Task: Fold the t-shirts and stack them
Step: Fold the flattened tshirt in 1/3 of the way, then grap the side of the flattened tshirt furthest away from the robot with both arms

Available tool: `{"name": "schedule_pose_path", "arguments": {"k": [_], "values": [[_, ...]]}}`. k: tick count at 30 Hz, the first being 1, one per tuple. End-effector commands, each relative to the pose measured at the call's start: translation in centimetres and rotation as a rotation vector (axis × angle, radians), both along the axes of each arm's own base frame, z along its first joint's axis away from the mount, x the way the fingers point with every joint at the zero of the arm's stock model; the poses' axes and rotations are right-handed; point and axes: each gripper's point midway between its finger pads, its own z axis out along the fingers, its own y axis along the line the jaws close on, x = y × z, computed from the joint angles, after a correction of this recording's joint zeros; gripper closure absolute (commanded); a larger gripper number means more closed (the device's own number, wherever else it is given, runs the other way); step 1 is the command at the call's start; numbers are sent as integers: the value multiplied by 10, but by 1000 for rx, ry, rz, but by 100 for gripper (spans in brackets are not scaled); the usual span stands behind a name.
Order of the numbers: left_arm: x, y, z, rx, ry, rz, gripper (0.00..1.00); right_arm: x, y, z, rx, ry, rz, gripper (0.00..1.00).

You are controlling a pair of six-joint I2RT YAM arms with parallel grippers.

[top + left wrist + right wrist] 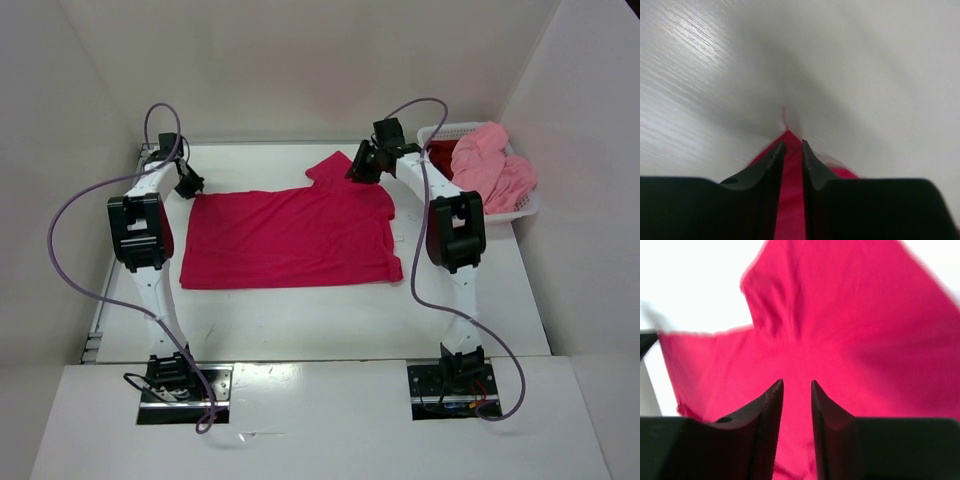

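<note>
Right gripper (pixel 797 382) jaws: apart and empty, above the far sleeve of the crimson shirt (pixel 290 235), which lies flat on the table (pixel 300 320). Left gripper (pixel 793 145) jaws: narrow gap at that shirt's far left corner; blur hides whether cloth is pinched.

1. This is looking like a robotics lab: a left arm (pixel 140 232) and a right arm (pixel 455 232) are sitting bolted at the near edge of a white table (pixel 300 320).
2. Plain white panels (pixel 300 70) are boxing the table in.
3. Purple cables (pixel 418 100) are looping loose off both arms.
</note>
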Motion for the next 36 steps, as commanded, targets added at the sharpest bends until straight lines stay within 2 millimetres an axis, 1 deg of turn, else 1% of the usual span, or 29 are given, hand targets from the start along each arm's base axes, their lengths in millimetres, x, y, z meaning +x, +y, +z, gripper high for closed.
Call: {"name": "schedule_pose_path", "arguments": {"k": [1,2,3,4,5,6,7,8,9,10,11,14,15,16,17,19,21,22,23,25,26,27,28,29,30,31,32,33,36], "values": [[-5,5,-6,28,24,-10,74,38,5,21,-17,-104,-24,62],[-7,6,-4,36,24,-4,77,49,6,33,-15,-139,-33,59],[-10,6,-8,34,35,-5,80,58,6,17,-26,-130,-42,56],[-11,12,-8,46,38,2,85,64,3,12,-47,-126,-62,51],[-11,12,-8,47,38,2,87,74,3,30,-54,-164,-64,48],[-13,15,-4,59,41,11,90,80,2,-2,-84,-123,-60,47],[-12,15,3,61,29,11,93,86,2,-7,-94,-117,-67,43],[-15,16,4,69,30,16,97,92,-3,-11,-124,-123,-82,41],[-13,17,14,72,12,17,99,104,-4,18,-125,-192,-95,39],[-18,16,11,71,19,17,100,109,-6,2,-140,-187,-107,35],[-17,16,13,72,10,17,100,112,-7,-8,-149,-186,-116,35],[-20,17,25,85,-11,24,100,125,-5,-14,-140,-231,-120,29],[-23,17,24,84,-6,24,100,127,-4,-20,-140,-233,-120,29],[-21,17,34,88,-31,25,100,130,-3,-26,-137,-241,-121,29],[-22,15,31,73,-26,26,100,132,-3,-30,-135,-246,-121,29],[-21,15,44,77,-52,27,100,133,3,-42,-102,-232,-120,29],[-23,14,46,77,-52,27,100,135,6,-49,-83,-228,-118,29],[-23,14,46,77,-52,27,100,140,8,-45,-67,-255,-126,29],[-23,14,51,79,-61,27,100,140,12,-54,-46,-241,-126,29],[-23,14,57,81,-73,27,100,143,19,-52,4,-247,-128,29],[-25,12,53,64,-66,27,100,142,24,-63,30,-233,-114,30],[-25,12,58,66,-75,27,100,141,27,-69,47,-220,-111,32],[-24,10,58,57,-77,21,100,143,31,-65,80,-227,-116,33],[-24,10,58,57,-77,21,100,143,34,-79,97,-212,-111,33],[-24,8,58,49,-78,14,100,146,37,-67,121,-239,-108,35],[-22,8,65,52,-98,15,100,146,38,-66,129,-244,-101,35],[-22,8,65,47,-100,22,100,148,39,-64,133,-256,-100,38],[-21,6,65,39,-101,15,100,149,40,-62,143,-262,-105,46],[-20,-6,65,30,-103,-10,100,151,42,-56,164,-279,-101,58]]}}
